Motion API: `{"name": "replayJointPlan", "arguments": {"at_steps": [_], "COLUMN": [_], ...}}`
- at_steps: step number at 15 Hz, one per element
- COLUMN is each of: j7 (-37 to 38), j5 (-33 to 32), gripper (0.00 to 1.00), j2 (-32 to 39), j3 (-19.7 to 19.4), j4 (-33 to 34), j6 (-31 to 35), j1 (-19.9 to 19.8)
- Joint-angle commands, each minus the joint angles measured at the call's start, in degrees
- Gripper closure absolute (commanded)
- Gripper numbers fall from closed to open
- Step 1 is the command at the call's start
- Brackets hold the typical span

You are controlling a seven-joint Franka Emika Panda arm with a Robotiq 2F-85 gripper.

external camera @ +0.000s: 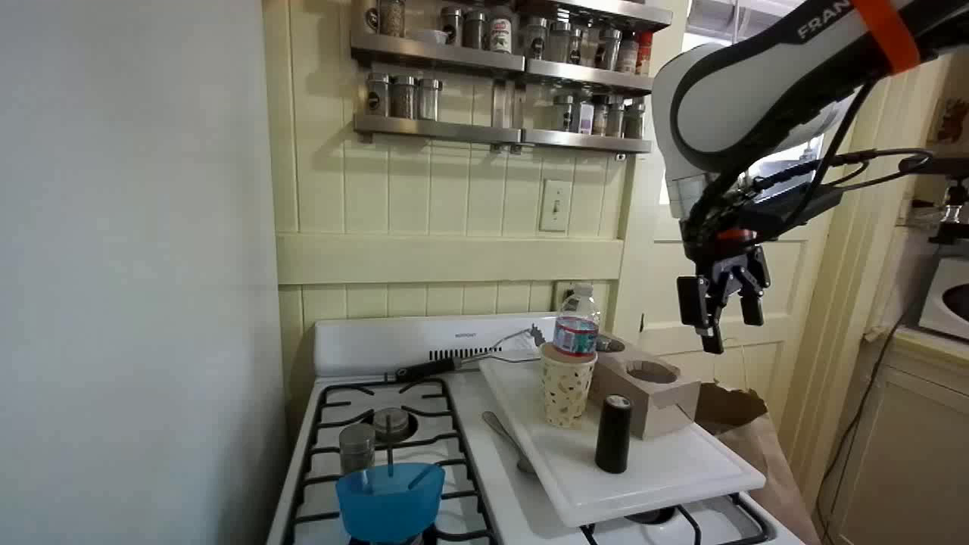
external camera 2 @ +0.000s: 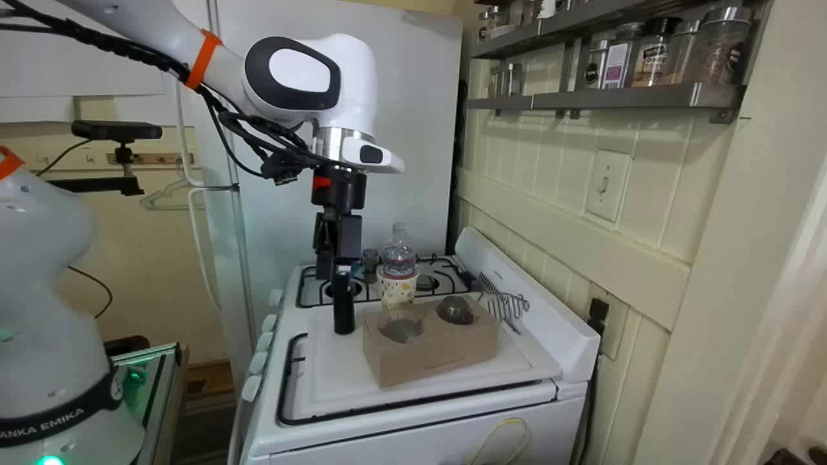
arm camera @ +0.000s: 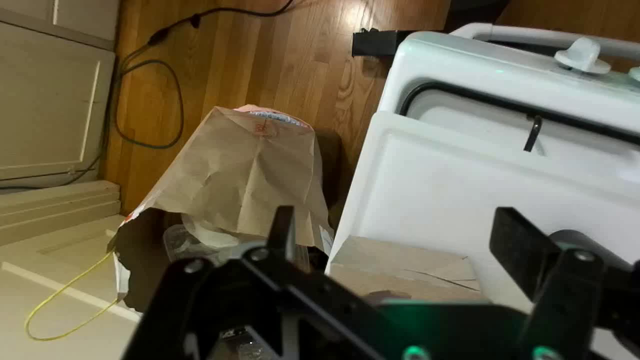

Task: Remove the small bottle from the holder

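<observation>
The small bottle (external camera: 577,333) is clear plastic with a blue and red label. It stands upright in the holder (external camera: 566,393), a cream speckled cup on a white board. Both also show in an exterior view, the bottle (external camera 2: 398,258) above the cup (external camera 2: 397,292). My gripper (external camera: 730,327) is open and empty, pointing down in the air, apart from the bottle and to its right in that view. It also shows in an exterior view (external camera 2: 339,258) and in the wrist view (arm camera: 392,220). The wrist view does not show the bottle or the holder.
A cardboard box with round holes (external camera 2: 433,352) stands beside the cup. A dark cylinder (external camera: 613,435) stands on the white board (external camera: 658,481). A blue container (external camera: 390,503) sits on the burners. A paper bag (arm camera: 250,175) stands beside the stove. Spice shelves (external camera: 439,129) hang above.
</observation>
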Motion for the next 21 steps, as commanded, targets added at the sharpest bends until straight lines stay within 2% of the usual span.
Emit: {"name": "replayJointPlan", "arguments": {"at_steps": [1,7,8,12,13,16,19,21], "j7": [0.4,0.4,4.5,11.0,12.0,6.4,5.4,6.2], "j5": [-0.4,-0.4,1.0,2.5,3.8,12.8,19.4,21.5], "gripper": [0.0,0.0,0.0,0.0,0.0,0.0,0.0,0.0], "j2": [0.0,0.0,0.6,2.7,3.8,8.5,14.4,18.8], "j3": [-1.0,-1.0,-1.3,-3.8,-4.7,-10.1,-12.2,-12.2], "j4": [0.1,0.1,0.8,2.9,3.6,7.7,13.4,18.1], "j6": [-0.2,-0.2,1.5,8.8,10.2,12.4,13.4,12.8], "j1": [1.1,1.1,0.2,-1.8,-2.1,-2.0,-1.9,-2.0]}}
